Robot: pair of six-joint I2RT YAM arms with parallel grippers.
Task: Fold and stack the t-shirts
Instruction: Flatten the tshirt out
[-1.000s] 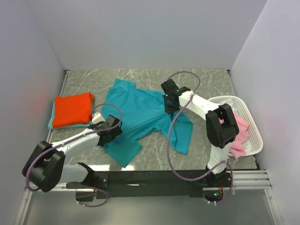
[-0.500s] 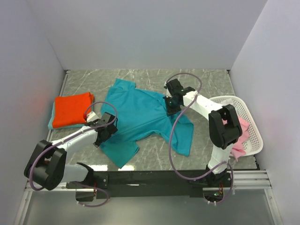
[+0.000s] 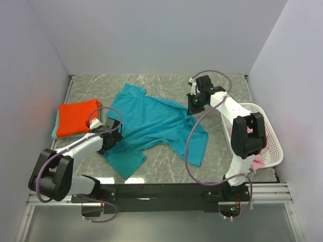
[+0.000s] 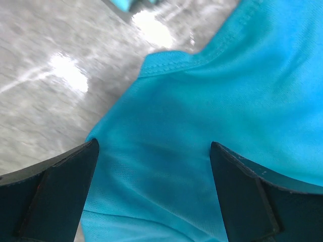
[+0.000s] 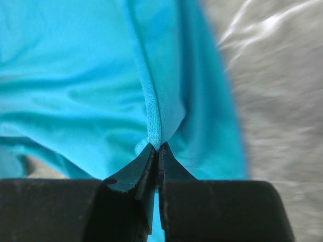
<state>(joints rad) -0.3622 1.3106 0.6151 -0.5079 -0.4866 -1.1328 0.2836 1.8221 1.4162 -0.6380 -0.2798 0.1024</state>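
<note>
Right gripper (image 5: 157, 149) is pinching a fold of teal-blue t-shirt (image 3: 151, 121) upper right; left gripper (image 4: 154, 146) is pressing wide open on its lower-left edge, dragging it left.

A spread t-shirt (image 3: 151, 123) lies mid-surface (image 3: 219, 154). A stack of folded t-shirts (image 3: 76, 119) sits left of it. Right, a mesh basket (image 3: 271, 135) holds another garment (image 3: 257, 163).

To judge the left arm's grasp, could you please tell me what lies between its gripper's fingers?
In the left wrist view, the teal-blue t-shirt lies between the left gripper's open fingers, its stitched edge just beyond them.
</note>
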